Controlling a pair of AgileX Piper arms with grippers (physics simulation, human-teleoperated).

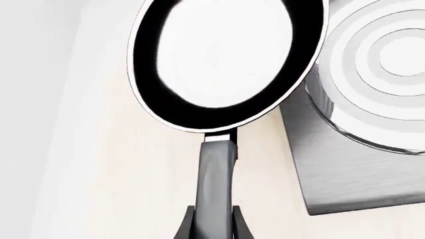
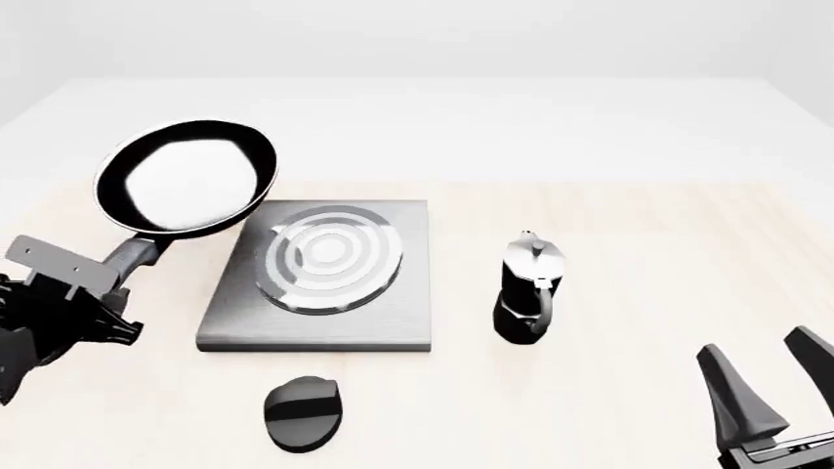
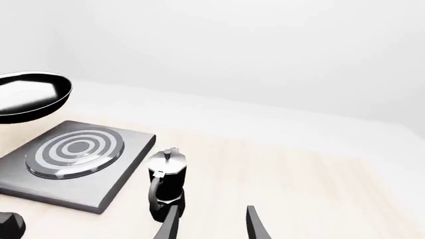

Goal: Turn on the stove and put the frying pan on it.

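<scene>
The frying pan (image 2: 189, 178) hangs in the air, lifted off the table to the left of the stove (image 2: 397, 318), its rim just over the slab's left edge. My left gripper (image 2: 115, 276) is shut on the pan's handle (image 1: 216, 184), with the pan (image 1: 226, 59) straight ahead of it and the ring burner (image 1: 391, 74) beside it. The stove's round black knob (image 2: 304, 413) lies in front of the slab. My right gripper (image 2: 769, 376) is open at the front right, empty; its fingers (image 3: 256, 224) point toward the back of the table.
A black-and-silver moka pot (image 2: 528, 290) stands upright to the right of the stove, between it and my right gripper, and shows close ahead as the moka pot (image 3: 166, 181) in the right wrist view. The table's light wood top (image 2: 626, 391) runs back to a white far strip.
</scene>
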